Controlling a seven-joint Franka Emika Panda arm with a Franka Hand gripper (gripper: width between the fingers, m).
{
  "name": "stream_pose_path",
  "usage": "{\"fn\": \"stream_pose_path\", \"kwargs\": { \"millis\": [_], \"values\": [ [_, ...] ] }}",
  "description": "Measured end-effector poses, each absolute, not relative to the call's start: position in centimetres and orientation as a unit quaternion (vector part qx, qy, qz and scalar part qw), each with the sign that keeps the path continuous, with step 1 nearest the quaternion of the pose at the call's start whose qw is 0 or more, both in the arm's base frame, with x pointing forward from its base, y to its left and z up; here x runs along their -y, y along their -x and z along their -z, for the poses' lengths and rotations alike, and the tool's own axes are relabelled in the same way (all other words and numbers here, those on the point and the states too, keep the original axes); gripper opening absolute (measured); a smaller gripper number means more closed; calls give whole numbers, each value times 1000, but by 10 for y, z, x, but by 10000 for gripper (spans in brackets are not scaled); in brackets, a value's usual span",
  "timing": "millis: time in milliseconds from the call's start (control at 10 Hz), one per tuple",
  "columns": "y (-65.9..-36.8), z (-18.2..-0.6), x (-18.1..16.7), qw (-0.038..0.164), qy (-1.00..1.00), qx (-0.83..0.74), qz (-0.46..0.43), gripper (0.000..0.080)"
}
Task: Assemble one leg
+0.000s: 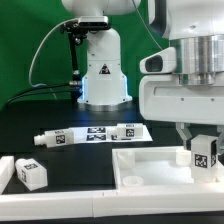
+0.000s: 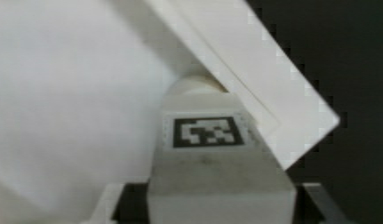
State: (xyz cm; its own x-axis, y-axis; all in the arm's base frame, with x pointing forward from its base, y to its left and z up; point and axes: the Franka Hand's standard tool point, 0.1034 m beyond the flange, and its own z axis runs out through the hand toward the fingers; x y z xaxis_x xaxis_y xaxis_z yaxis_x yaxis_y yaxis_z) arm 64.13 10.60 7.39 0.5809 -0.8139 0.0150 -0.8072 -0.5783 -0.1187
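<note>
At lower right of the exterior view, the fingers [image 1: 203,150] grip the leg [image 1: 204,155] by its sides; it looks light, stiff, slippery plastic, above the tray [image 1: 150,170].

Green backdrop, dark work surface.
A flat green wall [image 1: 25,50] stands behind the matte black bench [image 1: 80,160]; even light falls, and black cables [image 1: 40,60] hang before the wall.

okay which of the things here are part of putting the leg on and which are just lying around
In use:
- the leg, held in the gripper
- white tray-like piece, which the leg is over

Lying about:
- second small tagged block
- two more tagged legs
</note>
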Motion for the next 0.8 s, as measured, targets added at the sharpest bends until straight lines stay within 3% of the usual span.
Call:
{"fn": "stream_pose_path", "kwargs": {
  "millis": [300,700,800],
  "values": [
    [-639,-74,-103,80,751,-656,5,285],
    [-638,-73,-104,83,728,-680,-2,287],
    [-634,-72,-106,72,779,-623,-9,527]
  ]
}}
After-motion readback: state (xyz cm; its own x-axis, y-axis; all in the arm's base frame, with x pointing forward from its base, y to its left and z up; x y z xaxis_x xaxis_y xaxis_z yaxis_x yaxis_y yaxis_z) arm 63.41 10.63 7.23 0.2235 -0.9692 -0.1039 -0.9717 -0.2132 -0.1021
